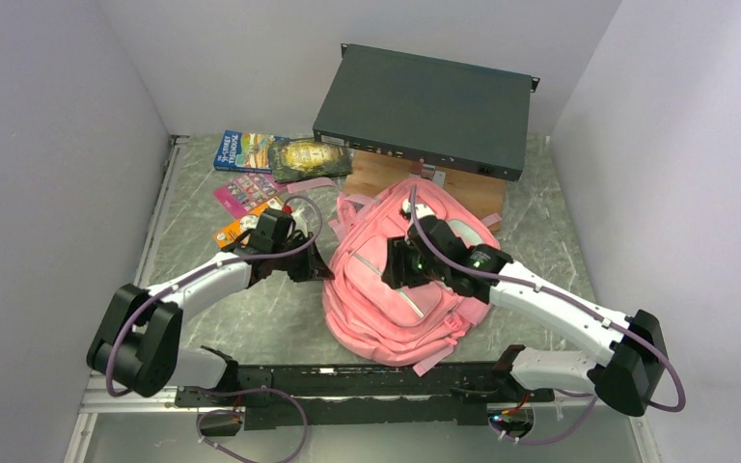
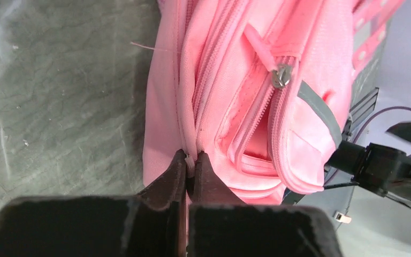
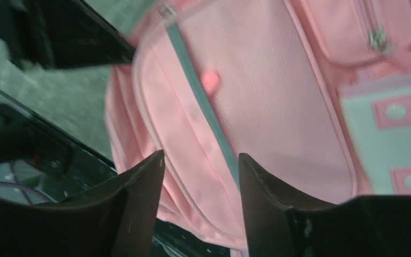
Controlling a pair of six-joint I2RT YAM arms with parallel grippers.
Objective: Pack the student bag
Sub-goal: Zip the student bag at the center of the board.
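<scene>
The student bag, a soft pink backpack, lies front up in the middle of the table. My left gripper is at its left side. In the left wrist view the jaws are shut on a pale zip pull at the edge of the bag, and a compartment gapes open beside them, showing pink lining. My right gripper hovers open over the bag's front. In the right wrist view it straddles the front pocket with its grey stripe, holding nothing.
A dark grey flat box rests on a wooden block behind the bag. Books and cards lie at the back left: a blue book, a dark packet, a pink card. A black rail runs along the near edge.
</scene>
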